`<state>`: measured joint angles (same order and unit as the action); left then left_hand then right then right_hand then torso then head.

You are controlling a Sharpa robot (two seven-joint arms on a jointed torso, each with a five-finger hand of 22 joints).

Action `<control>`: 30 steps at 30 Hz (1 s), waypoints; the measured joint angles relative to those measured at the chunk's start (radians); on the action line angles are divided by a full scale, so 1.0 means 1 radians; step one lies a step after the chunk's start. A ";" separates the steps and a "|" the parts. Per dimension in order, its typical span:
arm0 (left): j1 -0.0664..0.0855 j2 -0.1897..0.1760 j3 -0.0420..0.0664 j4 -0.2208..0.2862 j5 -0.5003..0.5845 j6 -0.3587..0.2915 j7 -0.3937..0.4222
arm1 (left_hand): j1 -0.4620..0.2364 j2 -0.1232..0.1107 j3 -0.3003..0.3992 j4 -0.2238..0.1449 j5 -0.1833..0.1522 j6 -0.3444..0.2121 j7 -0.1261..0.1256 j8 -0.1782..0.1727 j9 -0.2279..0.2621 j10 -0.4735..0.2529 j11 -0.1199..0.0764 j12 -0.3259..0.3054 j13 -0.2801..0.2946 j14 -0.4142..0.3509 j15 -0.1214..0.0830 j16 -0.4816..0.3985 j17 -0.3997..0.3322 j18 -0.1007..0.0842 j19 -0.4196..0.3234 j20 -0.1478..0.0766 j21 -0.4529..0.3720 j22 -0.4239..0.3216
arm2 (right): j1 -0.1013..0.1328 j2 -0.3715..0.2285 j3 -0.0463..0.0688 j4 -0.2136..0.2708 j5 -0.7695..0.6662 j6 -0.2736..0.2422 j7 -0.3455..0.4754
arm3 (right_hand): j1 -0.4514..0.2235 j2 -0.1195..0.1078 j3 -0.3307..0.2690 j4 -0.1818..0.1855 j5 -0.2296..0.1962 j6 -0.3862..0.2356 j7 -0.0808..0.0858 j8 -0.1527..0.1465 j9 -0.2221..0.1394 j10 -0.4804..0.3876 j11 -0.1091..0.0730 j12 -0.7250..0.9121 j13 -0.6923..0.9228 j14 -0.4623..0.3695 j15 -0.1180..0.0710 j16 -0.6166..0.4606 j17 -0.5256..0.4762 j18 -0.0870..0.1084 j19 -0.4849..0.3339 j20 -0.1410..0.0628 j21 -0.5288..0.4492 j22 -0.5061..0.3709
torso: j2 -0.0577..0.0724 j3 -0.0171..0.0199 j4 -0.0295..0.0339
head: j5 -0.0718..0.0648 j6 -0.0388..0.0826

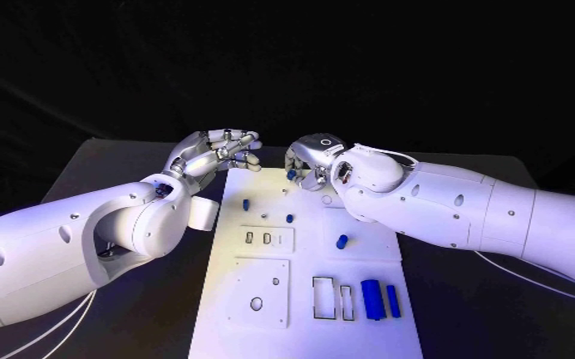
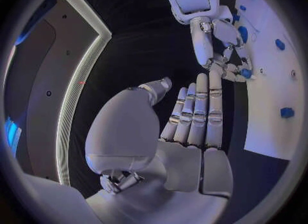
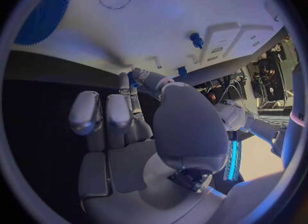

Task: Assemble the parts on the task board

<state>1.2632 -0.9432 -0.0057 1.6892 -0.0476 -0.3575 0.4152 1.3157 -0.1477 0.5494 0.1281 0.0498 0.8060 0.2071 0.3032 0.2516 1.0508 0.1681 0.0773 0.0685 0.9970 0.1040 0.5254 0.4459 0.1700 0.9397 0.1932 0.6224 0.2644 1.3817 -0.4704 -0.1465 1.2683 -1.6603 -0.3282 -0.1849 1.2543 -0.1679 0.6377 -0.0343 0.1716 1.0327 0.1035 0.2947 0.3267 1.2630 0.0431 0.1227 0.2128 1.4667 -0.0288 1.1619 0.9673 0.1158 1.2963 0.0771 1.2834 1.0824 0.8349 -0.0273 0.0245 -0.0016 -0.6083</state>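
The white task board (image 1: 306, 292) lies in the middle of the black table. My right hand (image 1: 314, 159) hovers over the board's far edge and pinches a small blue part (image 2: 246, 73) between thumb and fingertips; the same part (image 3: 133, 78) peeks out by the thumb in the right wrist view. Just left of the board's far corner is my left hand (image 1: 222, 153), with its fingers (image 2: 199, 113) stretched out and nothing in the palm. A blue peg (image 1: 246, 204) and another small blue piece (image 1: 292, 216) stand on the board. A blue oval part (image 1: 341, 241) lies mid-board.
A blue cylinder (image 1: 371, 298) and a blue bar (image 1: 393, 301) lie at the board's near right, beside two rectangular slots (image 1: 325, 297). A raised plate with a round hole (image 1: 259, 292) sits at the near left. A blue toothed wheel (image 3: 45, 13) lies on the board.
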 measured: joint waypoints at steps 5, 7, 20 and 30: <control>0.000 0.000 0.000 -0.001 0.000 0.000 -0.001 | 0.000 0.000 0.000 0.000 0.000 0.000 0.000 0.000 0.000 0.000 0.000 0.000 0.000 0.000 0.000 0.000 0.000 0.000 0.000 0.000 0.000 0.000 | 0.000 0.001 0.000 0.000 0.000 0.000 0.003 | 0.000 0.000 0.002 0.002 0.000 0.000 0.000 0.000 0.000 -0.011 0.007 -0.008 -0.001 0.000 0.000 0.000 -0.009 0.000 -0.005 0.005 -0.008 -0.007 | 0.001 0.0000 0.0002 | 0.001 -0.001; 0.000 0.000 0.000 -0.001 0.000 0.000 -0.001 | 0.000 0.000 0.000 0.000 0.000 0.000 0.000 0.000 0.000 0.000 0.000 0.000 0.000 0.000 0.000 0.000 0.000 0.000 0.000 0.000 0.000 0.000 | 0.000 0.002 0.000 -0.002 0.001 0.000 0.004 | -0.005 -0.005 0.007 0.007 0.000 -0.005 0.004 0.000 0.000 -0.022 0.010 -0.011 -0.003 0.000 0.000 0.000 -0.011 0.000 -0.005 0.005 -0.008 -0.007 | 0.001 0.0000 0.0005 | 0.001 -0.001; 0.000 0.002 0.000 -0.003 0.000 0.001 -0.002 | 0.000 0.000 0.000 0.000 0.000 0.000 0.000 0.000 0.001 0.000 0.000 0.000 0.000 0.000 0.000 0.000 0.000 0.000 0.000 0.000 0.000 0.000 | -0.001 0.010 -0.003 -0.012 0.004 0.004 0.006 | -0.028 -0.028 0.018 0.018 0.000 -0.066 0.034 0.044 0.120 -0.093 0.036 -0.049 -0.016 -0.013 0.021 0.000 -0.033 0.000 -0.021 0.022 -0.024 -0.019 | 0.003 -0.0010 0.0012 | 0.000 -0.002; 0.000 0.002 0.000 -0.003 0.000 0.003 -0.004 | 0.000 0.000 0.000 0.000 0.000 0.000 0.000 0.000 0.001 0.000 0.000 0.000 0.001 0.000 0.000 0.000 0.001 0.000 0.000 0.000 0.000 0.001 | -0.001 0.009 -0.003 -0.010 0.009 0.012 0.006 | -0.029 -0.044 0.024 0.023 0.001 -0.086 0.043 0.016 0.175 -0.118 0.050 -0.051 -0.024 -0.016 0.031 -0.006 -0.043 0.000 -0.027 0.027 -0.029 -0.026 | 0.004 -0.0012 0.0012 | 0.002 -0.005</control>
<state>1.2634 -0.9413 -0.0057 1.6866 -0.0479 -0.3545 0.4114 1.3157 -0.1477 0.5493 0.1281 0.0498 0.8060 0.2071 0.3033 0.2522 1.0508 0.1680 0.0774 0.0694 0.9970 0.1040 0.5253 0.4470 0.1700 0.9397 0.1932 0.6224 0.2651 1.3809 -0.4613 -0.1495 1.2584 -1.6517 -0.3157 -0.1784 1.2253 -0.2122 0.6613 -0.0108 0.1727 0.9466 0.1463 0.3111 0.5020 1.1447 0.0928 0.0714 0.1887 1.4504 0.0019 1.1563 0.9248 0.1159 1.2695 0.1039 1.2546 1.0568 0.8384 -0.0286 0.0258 0.0008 -0.6136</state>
